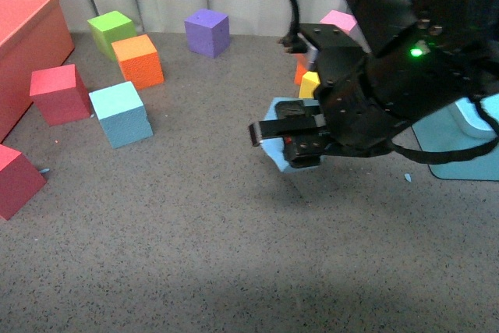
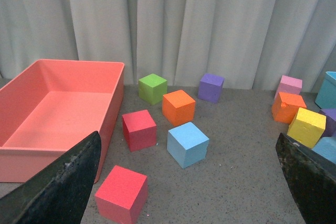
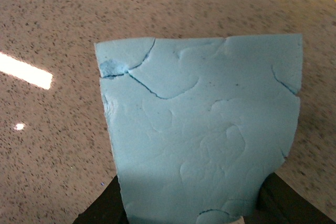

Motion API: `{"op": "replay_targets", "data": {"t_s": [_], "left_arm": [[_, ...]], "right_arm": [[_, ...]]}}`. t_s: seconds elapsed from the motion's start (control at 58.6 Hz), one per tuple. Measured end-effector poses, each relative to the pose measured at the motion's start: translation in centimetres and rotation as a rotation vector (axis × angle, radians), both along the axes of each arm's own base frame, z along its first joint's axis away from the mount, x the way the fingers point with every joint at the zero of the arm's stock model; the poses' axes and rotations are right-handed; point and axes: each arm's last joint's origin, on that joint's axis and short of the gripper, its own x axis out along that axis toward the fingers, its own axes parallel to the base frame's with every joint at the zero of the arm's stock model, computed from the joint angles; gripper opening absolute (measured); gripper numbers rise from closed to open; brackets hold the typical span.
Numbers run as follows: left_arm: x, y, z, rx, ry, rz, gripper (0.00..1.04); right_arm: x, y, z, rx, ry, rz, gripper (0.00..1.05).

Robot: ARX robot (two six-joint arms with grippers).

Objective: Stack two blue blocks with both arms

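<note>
One blue block rests on the grey table at the left, between a red cube and an orange cube. The left wrist view shows this blue block a short way ahead of my left gripper, which is open with nothing between its fingers. The left arm is out of the front view. Right of centre, my right gripper is shut on the other blue block, held just above the table. In the right wrist view this cracked blue block fills the frame between the dark fingers.
A large salmon bin stands at the far left, with red cubes beside it. Green, orange and purple cubes sit at the back. Pink and yellow cubes lie behind the right arm. A turquoise bin is at the right.
</note>
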Motion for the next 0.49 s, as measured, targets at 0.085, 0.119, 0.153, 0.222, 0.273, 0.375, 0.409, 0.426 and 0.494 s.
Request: {"op": "replay_targets", "data": {"t_s": [0.085, 0.119, 0.153, 0.222, 0.273, 0.375, 0.409, 0.426, 0.494], "left_arm": [[0.0, 0.0, 0.0, 0.000, 0.000, 0.000, 0.98], [0.0, 0.0, 0.0, 0.000, 0.000, 0.000, 0.98], [0.0, 0.0, 0.0, 0.000, 0.000, 0.000, 0.98], [0.0, 0.0, 0.0, 0.000, 0.000, 0.000, 0.98], [0.0, 0.0, 0.0, 0.000, 0.000, 0.000, 0.98], [0.0, 0.0, 0.0, 0.000, 0.000, 0.000, 0.98], [0.0, 0.0, 0.0, 0.000, 0.000, 0.000, 0.98], [0.0, 0.0, 0.0, 0.000, 0.000, 0.000, 0.98], [0.0, 0.0, 0.0, 0.000, 0.000, 0.000, 0.98]], "right_arm": [[0.8, 1.4, -0.4, 0.008, 0.013, 0.012, 0.39], [1.2, 2.0, -0.6, 0.014, 0.020, 0.015, 0.39], [1.5, 2.5, -0.7, 0.022, 0.026, 0.020, 0.38], [2.2, 3.7, -1.0, 0.034, 0.033, 0.029, 0.38], [2.7, 4.4, -1.1, 0.039, 0.038, 0.023, 0.38], [3.2, 5.2, -1.6, 0.048, 0.047, 0.021, 0.38], [3.4, 5.5, -1.7, 0.050, 0.047, 0.024, 0.38], [3.4, 5.5, -1.8, 0.051, 0.048, 0.025, 0.38], [3.6, 5.9, -2.0, 0.060, 0.051, 0.028, 0.38]]}}
